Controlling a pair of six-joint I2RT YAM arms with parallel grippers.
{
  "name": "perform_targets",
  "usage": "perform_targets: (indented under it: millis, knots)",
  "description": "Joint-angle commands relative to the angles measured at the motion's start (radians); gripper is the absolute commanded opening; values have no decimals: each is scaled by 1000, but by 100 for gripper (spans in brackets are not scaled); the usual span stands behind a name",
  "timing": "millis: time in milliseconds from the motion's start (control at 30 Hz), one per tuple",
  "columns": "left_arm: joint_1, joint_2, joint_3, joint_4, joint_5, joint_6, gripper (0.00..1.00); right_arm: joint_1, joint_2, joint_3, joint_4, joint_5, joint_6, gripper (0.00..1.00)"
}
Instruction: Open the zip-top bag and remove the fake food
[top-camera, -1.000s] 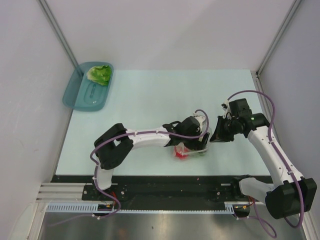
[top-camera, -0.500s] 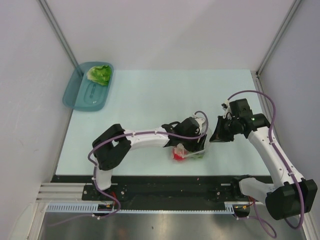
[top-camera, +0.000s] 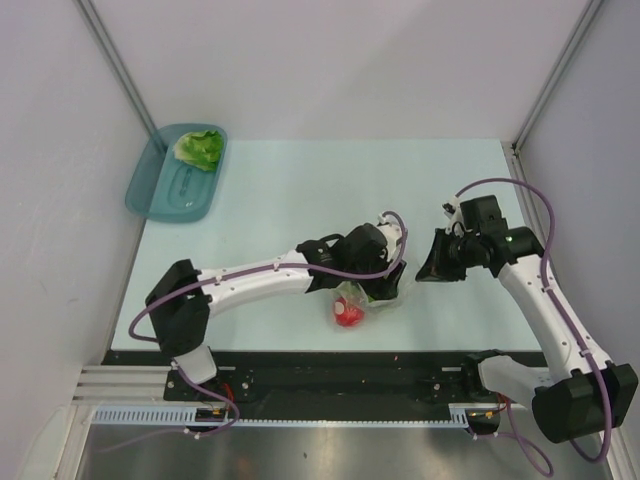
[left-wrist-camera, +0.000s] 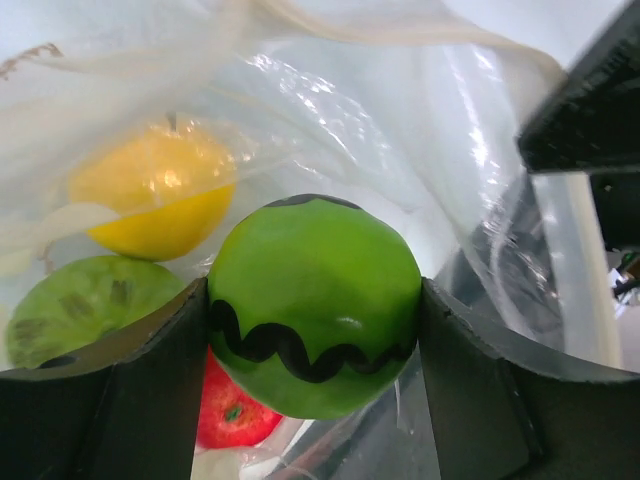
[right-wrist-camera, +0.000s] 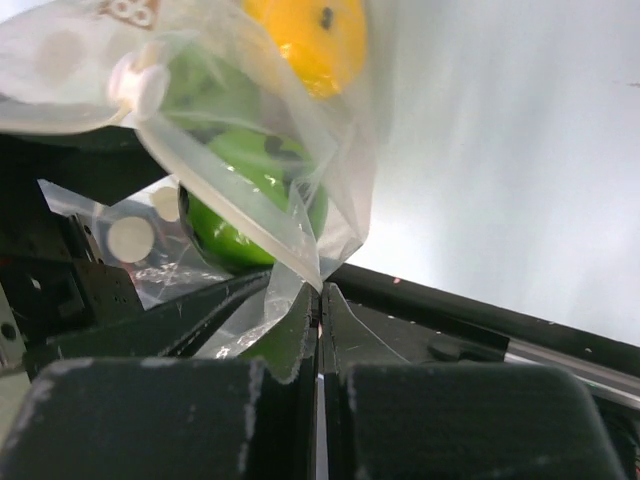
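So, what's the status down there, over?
Left gripper clamped on green ball inside bag. Right gripper shut, pinching bag edge. Yellow fruit behind, in bag. Lettuce in tray.

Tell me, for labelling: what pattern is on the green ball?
The green ball has a wavy black line; left wrist view.

- The top view is bright and evenly lit by diffuse light from above. The table (top-camera: 300, 200) looks pale and flat, with only faint, soft shadows under the arms.
- The white walls are nearly washed out, and the metal strip (top-camera: 350, 455) at the near edge has a dull sheen.
- In the left wrist view, the zip-top bag (left-wrist-camera: 400, 130) blows out to white, with glare streaks on its folds. The green ball (left-wrist-camera: 315, 300) is sharp and has one small highlight.
- In the right wrist view, the film is backlit. The right gripper (right-wrist-camera: 318, 310) is dark and blurred up close, and the table on the right is overexposed.
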Motion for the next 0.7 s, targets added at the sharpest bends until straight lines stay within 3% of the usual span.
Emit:
perform_targets:
  millis: [0, 167, 467, 667]
  knots:
    - [-9, -119, 44, 10, -56, 90, 0, 22, -24, 102, 19, -34, 41, 0]
    - [-9, -159, 107, -7, -46, 76, 0, 80, -18, 148, 12, -16, 59, 0]
    - [-6, -92, 323, -151, -35, -18, 0, 183, -24, 197, 26, 50, 93, 0]
    - [11, -223, 224, -7, 84, 28, 0, 183, -18, 199, 28, 87, 81, 0]
